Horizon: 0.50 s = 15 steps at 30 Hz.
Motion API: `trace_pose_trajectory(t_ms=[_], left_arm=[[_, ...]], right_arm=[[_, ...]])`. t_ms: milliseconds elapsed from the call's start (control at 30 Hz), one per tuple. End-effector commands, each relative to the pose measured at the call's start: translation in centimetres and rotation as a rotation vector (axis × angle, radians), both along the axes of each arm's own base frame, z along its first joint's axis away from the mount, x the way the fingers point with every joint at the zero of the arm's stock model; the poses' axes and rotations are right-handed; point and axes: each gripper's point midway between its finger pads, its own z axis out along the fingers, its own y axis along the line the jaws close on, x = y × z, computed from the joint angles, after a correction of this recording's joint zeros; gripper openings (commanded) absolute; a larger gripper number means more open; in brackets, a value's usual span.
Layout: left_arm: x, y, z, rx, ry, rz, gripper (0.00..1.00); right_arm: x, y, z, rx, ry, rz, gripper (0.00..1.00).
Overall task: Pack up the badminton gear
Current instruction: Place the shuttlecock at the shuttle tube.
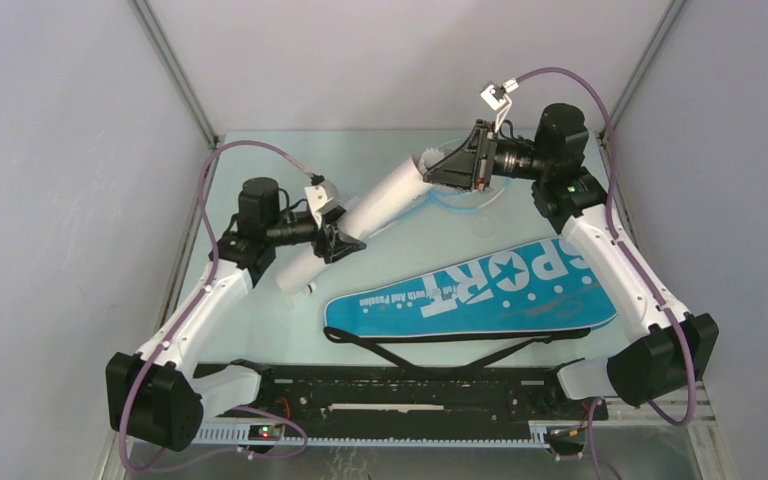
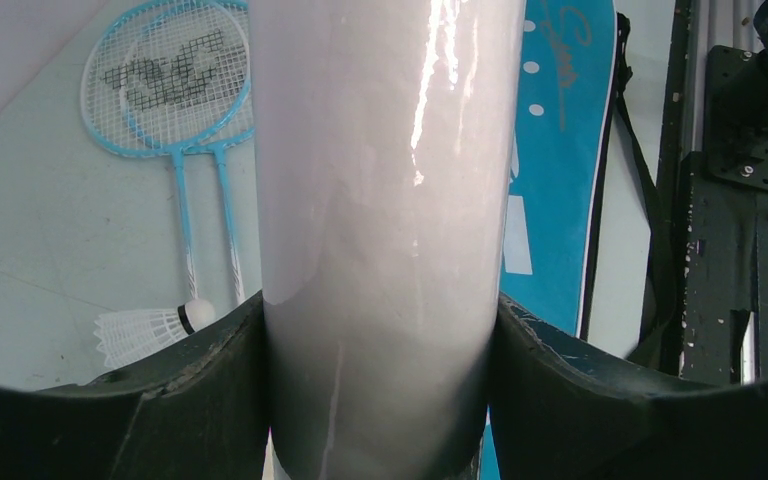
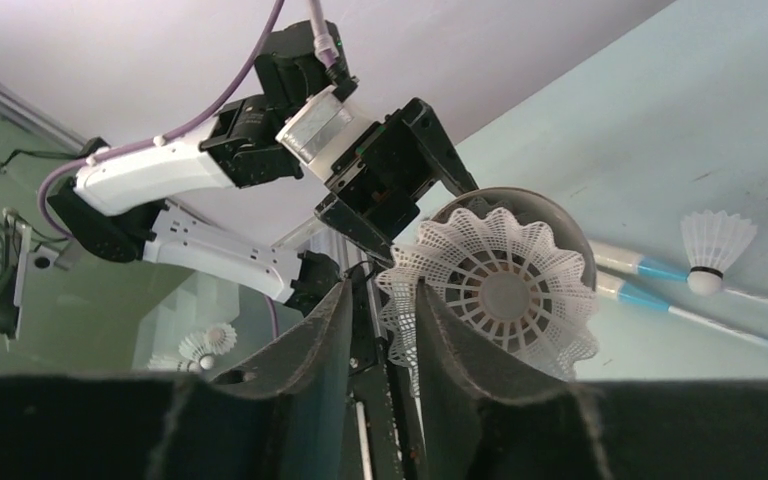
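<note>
pale teal table top (image 1: 360, 150) across the middle of the top view, smooth and faintly glossy. plain grey-white back wall (image 1: 400, 60) at 12 o'clock, left side wall (image 1: 60, 200) at 9 o'clock, right side wall (image 1: 740, 180) at 3 o'clock. slanted metal strut (image 1: 175, 70) at 11 o'clock, second strut (image 1: 650, 65) at 1 o'clock, each running down to a far corner of the table. at 6 o'clock, black mounting rail (image 1: 400, 395) along the near edge, white slotted strip (image 1: 380, 432) just below it, patterned metal plate (image 1: 410, 468) lowest. in the left wrist view, same rail at 3 o'clock, screw heads showing.
</note>
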Motion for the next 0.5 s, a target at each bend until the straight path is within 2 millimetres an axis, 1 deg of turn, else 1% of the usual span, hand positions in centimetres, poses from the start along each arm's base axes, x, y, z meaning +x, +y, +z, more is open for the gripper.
trace_pose_trajectory(t_ms=[0, 100, 200, 467], left_arm=[[-0.1, -0.2, -0.2, -0.01, -0.029, -0.01, 0.18], [-0.4, -0.3, 0.0, -0.014, -0.03, -0.025, 0.18], [-0.7, -0.3, -0.1, -0.012, -0.032, -0.042, 0.18], [-2.0, 0.2, -1.2, 0.055, -0.117, -0.11, 0.17]], right_arm=[[-1.0, -0.5, 0.4, -0.011, -0.076, 0.05, 0.4], [-1.2, -0.5, -0.3, -0.046, -0.1, 0.055, 0.46], [-1.5, -0.1, -1.0, -0.092, -0.124, 0.065, 0.51], [-1.7, 0.5, -2.3, -0.211, -0.193, 0.077, 0.56]])
